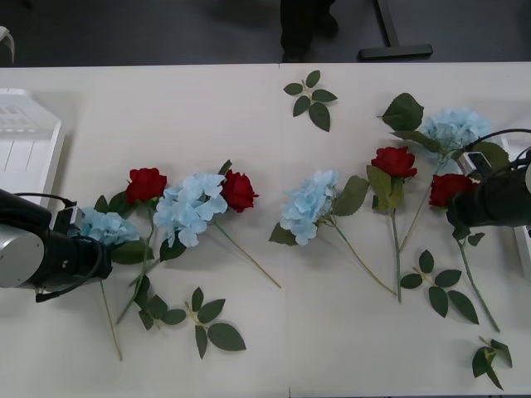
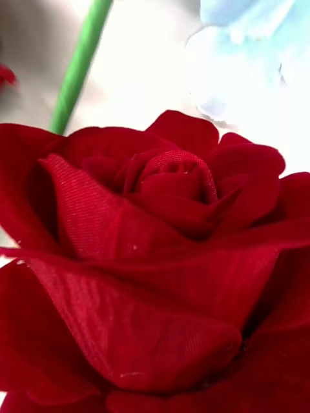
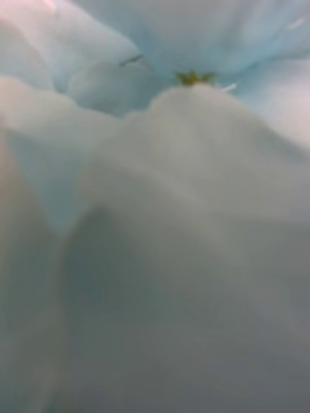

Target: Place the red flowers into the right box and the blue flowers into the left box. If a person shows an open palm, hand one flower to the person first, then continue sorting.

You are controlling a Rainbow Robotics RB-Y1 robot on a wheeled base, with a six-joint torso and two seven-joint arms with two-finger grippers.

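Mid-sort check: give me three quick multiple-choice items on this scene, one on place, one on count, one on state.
1. The right pincer is at: A a red flower; B a loose leaf sprig; C the table's near edge.
2. On the table, the red flowers number: A two; B four; C six.
3. The centre blue flower: A lies flat; B stands upright; C hangs in the air.

1 A: the right wrist view looks closely at red petals.
2 B: the front view has four red heads.
3 A: head and stem rest on the table.

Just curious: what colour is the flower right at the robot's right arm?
Deep red, a rose; the right wrist view shows it best.
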